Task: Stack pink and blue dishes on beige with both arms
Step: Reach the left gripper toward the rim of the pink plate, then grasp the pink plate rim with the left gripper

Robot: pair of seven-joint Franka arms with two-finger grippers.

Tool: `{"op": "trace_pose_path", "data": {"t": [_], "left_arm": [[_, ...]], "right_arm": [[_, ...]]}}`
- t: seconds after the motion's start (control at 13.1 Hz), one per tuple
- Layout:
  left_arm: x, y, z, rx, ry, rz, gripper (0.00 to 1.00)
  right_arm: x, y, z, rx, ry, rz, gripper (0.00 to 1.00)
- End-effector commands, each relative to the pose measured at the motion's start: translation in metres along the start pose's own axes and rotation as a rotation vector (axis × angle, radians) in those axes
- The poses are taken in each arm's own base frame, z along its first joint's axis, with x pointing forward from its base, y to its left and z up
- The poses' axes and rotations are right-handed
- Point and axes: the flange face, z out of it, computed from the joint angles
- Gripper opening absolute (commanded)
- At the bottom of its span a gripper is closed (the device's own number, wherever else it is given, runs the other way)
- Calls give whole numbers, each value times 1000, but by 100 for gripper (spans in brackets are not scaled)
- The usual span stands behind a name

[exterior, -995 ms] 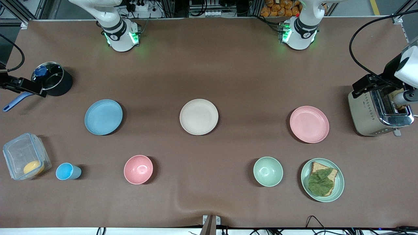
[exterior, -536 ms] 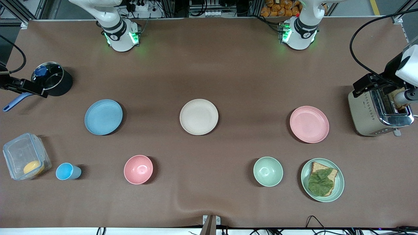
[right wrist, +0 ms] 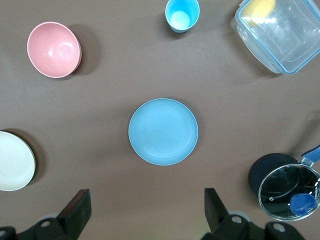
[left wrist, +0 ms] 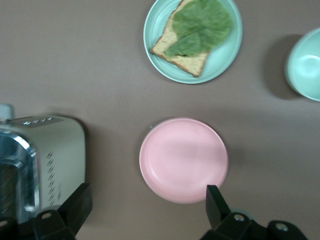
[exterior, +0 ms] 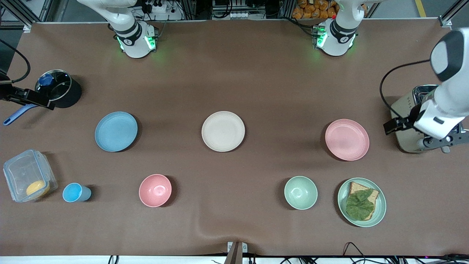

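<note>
High front camera looks down across the whole table (exterior: 256, 80); each wrist camera looks straight down from well above, sharing the pink plate (exterior: 347, 139) and blue plate (exterior: 116, 131).

Blue plate (exterior: 116, 131), beige plate (exterior: 223, 131), pink plate (exterior: 347, 139) apart

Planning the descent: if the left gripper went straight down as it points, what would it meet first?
Probably the flat round matte pink plate, framed between the open left gripper's jaws; depth is unclear.
</note>
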Motion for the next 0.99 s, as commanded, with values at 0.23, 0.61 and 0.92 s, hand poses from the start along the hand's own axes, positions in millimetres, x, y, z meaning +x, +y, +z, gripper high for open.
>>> {"op": "trace_pose_path", "data": {"t": [0.23,0.61,0.92], "left_arm": [[-33,-35,146,-16,5,-37,100],[-56,-46,240,-47,-20,-49,100],[-58,-50,252,-49,-40,-58,93]], "right_arm": [[-1,0,-1,-7,-4,-7,100],[-1,2,-1,-7,-4,-8,100],[-1,2,-2,-7,-3,-9,100]]}}
